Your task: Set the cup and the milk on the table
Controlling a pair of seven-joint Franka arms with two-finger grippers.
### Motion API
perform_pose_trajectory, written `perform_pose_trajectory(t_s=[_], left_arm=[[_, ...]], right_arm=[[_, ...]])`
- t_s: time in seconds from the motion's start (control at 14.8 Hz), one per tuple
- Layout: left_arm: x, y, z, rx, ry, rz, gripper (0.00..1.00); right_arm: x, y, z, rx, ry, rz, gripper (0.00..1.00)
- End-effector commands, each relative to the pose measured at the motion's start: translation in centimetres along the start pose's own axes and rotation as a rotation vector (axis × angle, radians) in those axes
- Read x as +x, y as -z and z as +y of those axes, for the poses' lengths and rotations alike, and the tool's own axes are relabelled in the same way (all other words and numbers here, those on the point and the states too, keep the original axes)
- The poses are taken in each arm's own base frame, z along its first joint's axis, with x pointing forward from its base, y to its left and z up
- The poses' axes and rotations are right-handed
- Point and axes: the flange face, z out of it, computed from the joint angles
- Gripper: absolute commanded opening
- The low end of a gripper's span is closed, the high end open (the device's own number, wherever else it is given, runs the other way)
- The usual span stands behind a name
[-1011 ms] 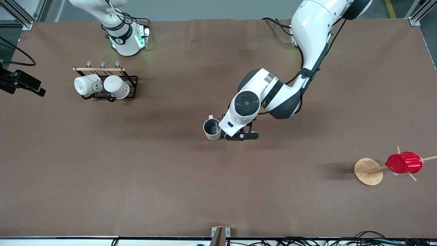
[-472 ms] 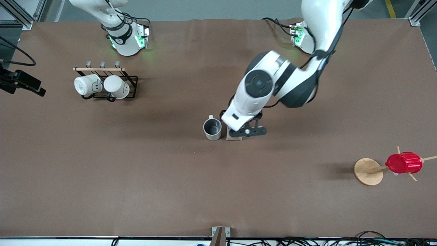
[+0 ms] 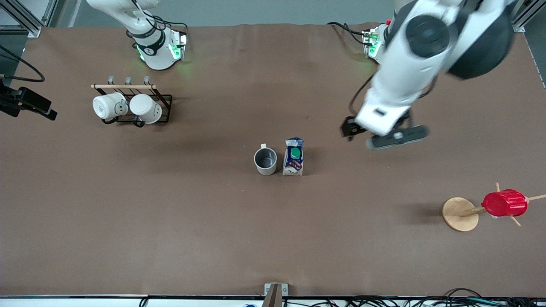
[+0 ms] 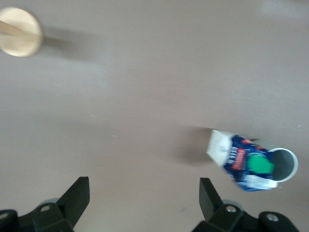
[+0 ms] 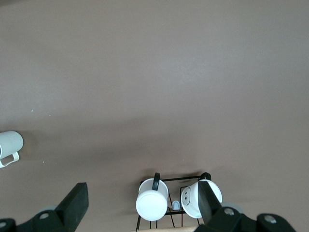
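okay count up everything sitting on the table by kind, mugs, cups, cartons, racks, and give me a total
Mugs: 3 (the cup, two white mugs on the black rack)
Plastic cups: 1 (red cup)
Cartons: 1 (the milk)
Racks and stands: 2 (black rack, wooden stand)
Total: 7

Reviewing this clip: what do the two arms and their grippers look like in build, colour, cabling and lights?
Both arms have glossy white shells with dark grey-black joint sections and round dark joint caps. Black cables run along them, and green lights glow at their bases. The left gripper and right gripper each have two black, wedge-shaped fingers on black mounts with small round screws.
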Motion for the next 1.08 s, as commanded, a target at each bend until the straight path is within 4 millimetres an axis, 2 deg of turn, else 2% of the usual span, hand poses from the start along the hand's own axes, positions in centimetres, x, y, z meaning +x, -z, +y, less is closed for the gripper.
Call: perform_pose_trajectory(t_s=[0.0, 0.27, 0.54, 0.67, 0.74, 1.01], left_arm=[[0.1, 1.6, -5.8, -0.040, -0.023, -0.013, 1.00], [1.8, 3.2, -9.8, -0.057, -0.112, -0.001, 1.00], [3.6, 3.0, -14.0, -0.045, -0.195, -0.011, 1.00], [4.2, 2.8, -15.0, -0.049, -0.243, -0.007, 1.00], [4.9, 2.8, -16.5, -0.051, -0.232, 0.001, 1.00], [6.2, 3.9, -17.7, -0.051, -0.219, 0.031, 1.00]], right_arm=[[-0.1, 0.3, 0.1, 0.011, 0.008, -0.002, 1.00], [-0.1, 0.3, 0.1, 0.011, 0.011, -0.002, 1.00], [-0.1, 0.2, 0.4, -0.005, 0.090, -0.003, 1.00], [-0.2, 0.2, 0.4, -0.010, 0.092, -0.004, 1.00], [-0.1, 0.2, 0.4, -0.012, 0.093, -0.003, 1.00], [-0.1, 0.2, 0.5, -0.012, 0.091, -0.004, 1.00]])
